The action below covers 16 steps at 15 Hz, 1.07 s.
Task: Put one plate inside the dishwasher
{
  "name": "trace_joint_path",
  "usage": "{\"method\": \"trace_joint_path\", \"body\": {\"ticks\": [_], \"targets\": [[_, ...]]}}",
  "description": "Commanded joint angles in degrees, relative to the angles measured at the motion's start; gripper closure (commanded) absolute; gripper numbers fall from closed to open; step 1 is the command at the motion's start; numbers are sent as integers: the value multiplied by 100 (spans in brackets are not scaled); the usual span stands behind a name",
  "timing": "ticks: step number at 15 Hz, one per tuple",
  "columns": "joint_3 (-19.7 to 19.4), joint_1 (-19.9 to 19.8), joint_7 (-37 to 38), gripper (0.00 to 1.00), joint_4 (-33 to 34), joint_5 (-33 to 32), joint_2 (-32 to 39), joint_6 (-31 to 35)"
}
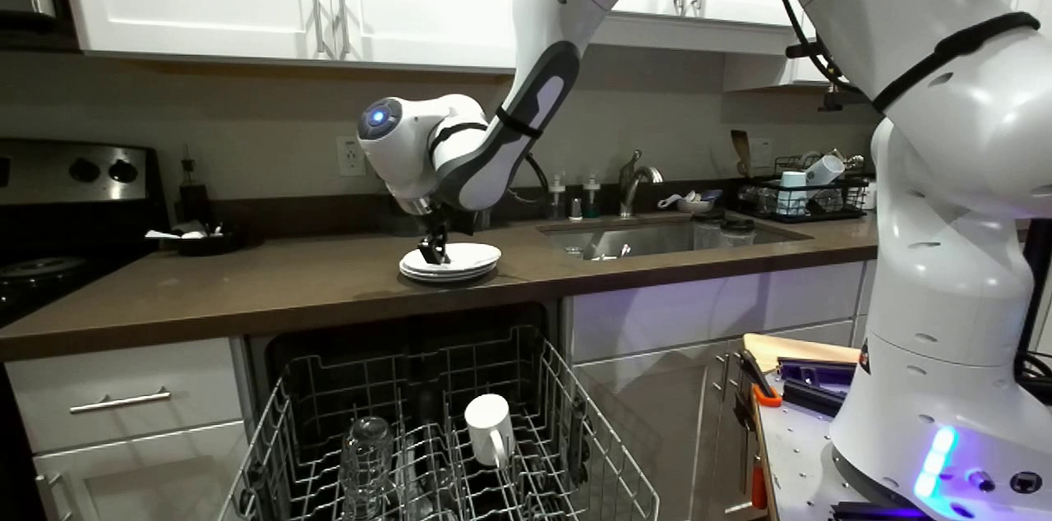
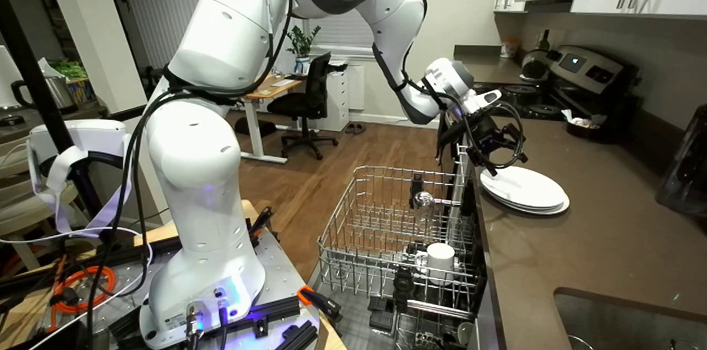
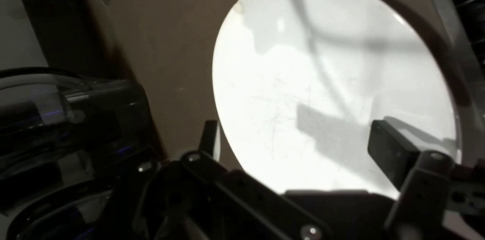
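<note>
in an exterior view the plate (image 1: 472, 255) tops a stack (image 1: 448, 278) on the counter (image 1: 246, 287), left of the sink (image 1: 657, 238), beyond the dishwasher (image 1: 345, 381). at the plate's left side the gripper (image 1: 436, 253) stands wide; contact is unclear.

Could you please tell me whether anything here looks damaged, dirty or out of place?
Yes, the top plate: the wrist view shows a small brownish mark at its rim and faint scratch-like lines on its face, odd on plain white. I cannot tell whether this is dirt or damage.
</note>
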Motion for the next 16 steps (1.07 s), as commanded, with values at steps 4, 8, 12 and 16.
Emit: {"method": "trace_joint_path", "body": {"ticks": [4, 8, 12, 16], "targets": [[89, -38, 123, 0, 125, 91, 78, 241], [76, -5, 83, 0, 150, 64, 128, 309], [75, -2, 32, 0, 168, 83, 225, 280], [105, -29, 32, 0, 184, 114, 225, 392]]}}
